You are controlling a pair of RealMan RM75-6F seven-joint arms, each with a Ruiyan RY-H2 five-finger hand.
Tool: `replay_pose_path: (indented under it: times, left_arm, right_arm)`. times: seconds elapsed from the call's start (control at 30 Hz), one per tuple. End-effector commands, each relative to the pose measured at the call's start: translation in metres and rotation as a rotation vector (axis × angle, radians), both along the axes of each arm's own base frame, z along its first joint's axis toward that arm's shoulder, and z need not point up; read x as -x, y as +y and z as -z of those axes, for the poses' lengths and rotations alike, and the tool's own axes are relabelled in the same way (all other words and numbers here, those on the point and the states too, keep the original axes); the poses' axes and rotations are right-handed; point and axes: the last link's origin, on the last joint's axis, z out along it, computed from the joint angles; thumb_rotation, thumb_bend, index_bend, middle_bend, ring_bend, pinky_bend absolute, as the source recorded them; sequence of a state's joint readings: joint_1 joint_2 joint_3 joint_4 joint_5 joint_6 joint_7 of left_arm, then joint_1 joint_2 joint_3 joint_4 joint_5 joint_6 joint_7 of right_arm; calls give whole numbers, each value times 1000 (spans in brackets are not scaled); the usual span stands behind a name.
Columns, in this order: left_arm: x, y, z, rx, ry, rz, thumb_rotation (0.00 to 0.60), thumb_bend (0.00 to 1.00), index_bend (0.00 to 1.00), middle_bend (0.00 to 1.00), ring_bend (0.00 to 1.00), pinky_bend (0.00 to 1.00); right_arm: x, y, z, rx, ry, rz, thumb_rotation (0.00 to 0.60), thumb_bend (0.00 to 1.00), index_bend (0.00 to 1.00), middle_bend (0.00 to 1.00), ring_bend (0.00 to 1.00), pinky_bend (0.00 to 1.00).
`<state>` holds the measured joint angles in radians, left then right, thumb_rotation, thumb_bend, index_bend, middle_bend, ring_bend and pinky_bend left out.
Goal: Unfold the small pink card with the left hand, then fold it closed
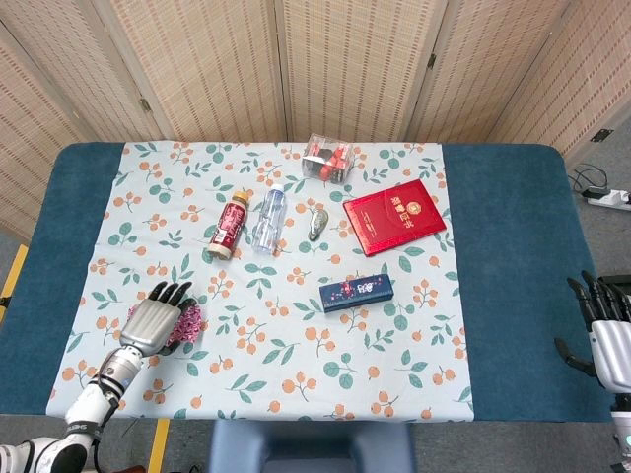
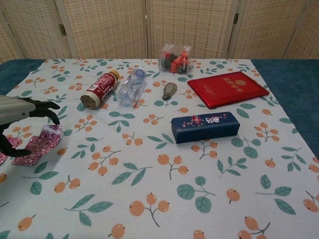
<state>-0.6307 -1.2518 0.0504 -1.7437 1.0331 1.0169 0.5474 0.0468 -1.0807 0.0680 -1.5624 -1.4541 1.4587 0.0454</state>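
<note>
The small pink patterned card (image 1: 187,322) lies near the table's front left and shows on both sides of my left hand (image 1: 150,323). In the chest view the card (image 2: 44,142) looks partly folded, its right flap raised off the cloth. There my left hand (image 2: 17,110) hovers over the card's left part with its fingers spread, and the dark thumb curves down onto the pink paper. I cannot tell whether it pinches the card. My right hand (image 1: 603,340) stands off the table's right edge, fingers apart and empty.
A brown bottle (image 1: 227,226) and a clear bottle (image 1: 268,221) lie mid-table beside a small grey object (image 1: 317,223). A red booklet (image 1: 394,216), a dark blue box (image 1: 356,292) and a clear box of red pieces (image 1: 327,158) sit further right.
</note>
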Motion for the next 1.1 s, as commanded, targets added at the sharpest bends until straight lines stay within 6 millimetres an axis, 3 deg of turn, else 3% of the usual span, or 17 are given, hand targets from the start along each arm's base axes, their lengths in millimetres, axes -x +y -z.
replay_pose_path:
  times: [0.03, 0.27, 0.47, 1.1]
  left_arm:
    - [13, -4, -10, -22, 17, -22, 600, 352, 222, 0, 0, 0]
    - [51, -8, -23, -43, 76, -92, 600, 353, 215, 0, 0, 0]
    - [72, -6, -24, -60, 70, -148, 600, 353, 209, 0, 0, 0]
    - [94, 1, -19, -45, 90, -198, 600, 352, 193, 0, 0, 0]
  right_arm:
    - [0, 0, -1, 2, 1, -2, 600, 322, 0, 0, 0, 0]
    - [-3, -3, -6, 22, 7, -7, 600, 323, 0, 0, 0, 0]
    - [-8, -5, -9, 24, 15, -15, 600, 323, 0, 0, 0, 0]
    - [-12, -4, -6, 17, 17, -7, 600, 322, 0, 0, 0, 0]
